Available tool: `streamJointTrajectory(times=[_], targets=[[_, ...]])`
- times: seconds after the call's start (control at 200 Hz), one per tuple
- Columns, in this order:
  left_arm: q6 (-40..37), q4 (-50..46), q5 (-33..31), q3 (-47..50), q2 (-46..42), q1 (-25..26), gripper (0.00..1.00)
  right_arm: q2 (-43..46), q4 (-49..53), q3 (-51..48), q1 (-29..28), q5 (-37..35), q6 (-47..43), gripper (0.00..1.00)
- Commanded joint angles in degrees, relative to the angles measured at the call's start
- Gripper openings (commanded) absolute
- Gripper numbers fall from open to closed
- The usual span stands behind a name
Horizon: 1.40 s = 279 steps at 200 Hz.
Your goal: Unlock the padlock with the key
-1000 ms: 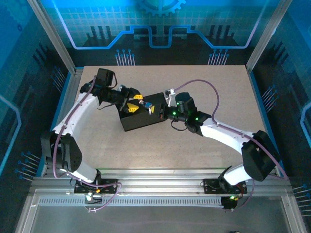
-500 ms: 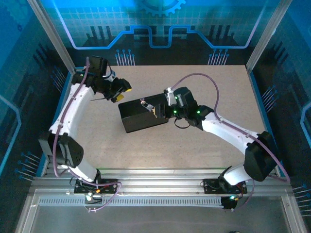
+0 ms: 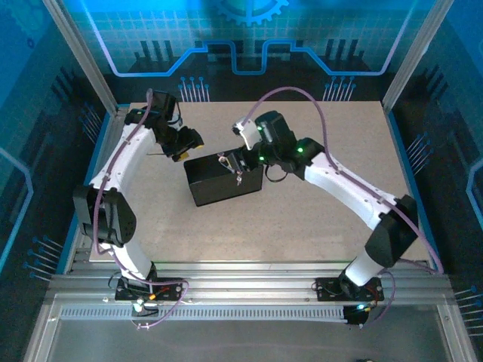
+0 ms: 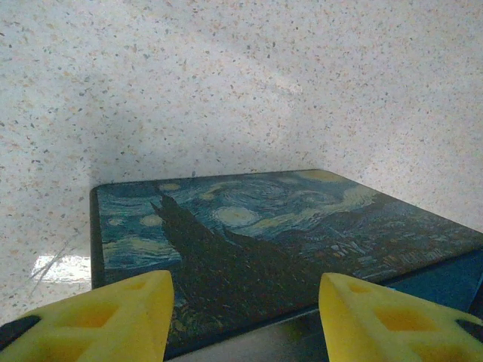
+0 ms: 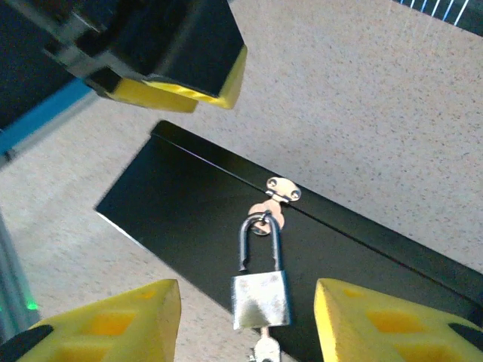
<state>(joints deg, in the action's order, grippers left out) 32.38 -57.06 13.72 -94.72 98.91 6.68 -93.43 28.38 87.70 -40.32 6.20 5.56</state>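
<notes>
Right gripper (image 5: 249, 332): released, fingers spread, nothing between them. Just past my fingertips, the key (image 5: 264, 350) sits at the 6 o'clock end of the padlock (image 5: 260, 299), touching its underside; the frame edge cuts it off, so I cannot confirm how deep it is seated. The padlock rests against the dark wall of the box (image 5: 181, 219), its shackle passing through the hasp (image 5: 281, 190) at 12 o'clock. Whether the shackle is latched, I cannot tell.

Left gripper (image 4: 245, 317): released, yellow fingers (image 4: 98, 317) apart and empty, hovering off the near edge of the painted lid (image 4: 264, 219).

From overhead, my left gripper stands at 11 o'clock of the box, just beside its corner. My right gripper stands at 1 o'clock, over the padlock end. Beyond both lies the speckled table (image 3: 324, 136).
</notes>
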Motion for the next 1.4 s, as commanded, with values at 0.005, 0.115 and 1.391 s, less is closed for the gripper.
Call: streamJointTrajectory(times=[0.005, 0.115, 1.391], targets=[[-2.2, 0.5, 0.2, 1.0, 0.3, -0.7, 0.54, -3.8, 9.8, 3.2, -1.3, -3.3, -8.4, 0.54], [-2.6, 0.5, 0.3, 1.4, 0.2, -0.7, 0.54, -5.3, 11.0, 4.1, -2.1, -4.1, -10.2, 0.55], [-8.0, -1.1, 6.5, 8.3, -2.4, 4.6, 0.49, -0.1, -14.0, -8.8, 11.9, 28.8, 21.5, 0.08]])
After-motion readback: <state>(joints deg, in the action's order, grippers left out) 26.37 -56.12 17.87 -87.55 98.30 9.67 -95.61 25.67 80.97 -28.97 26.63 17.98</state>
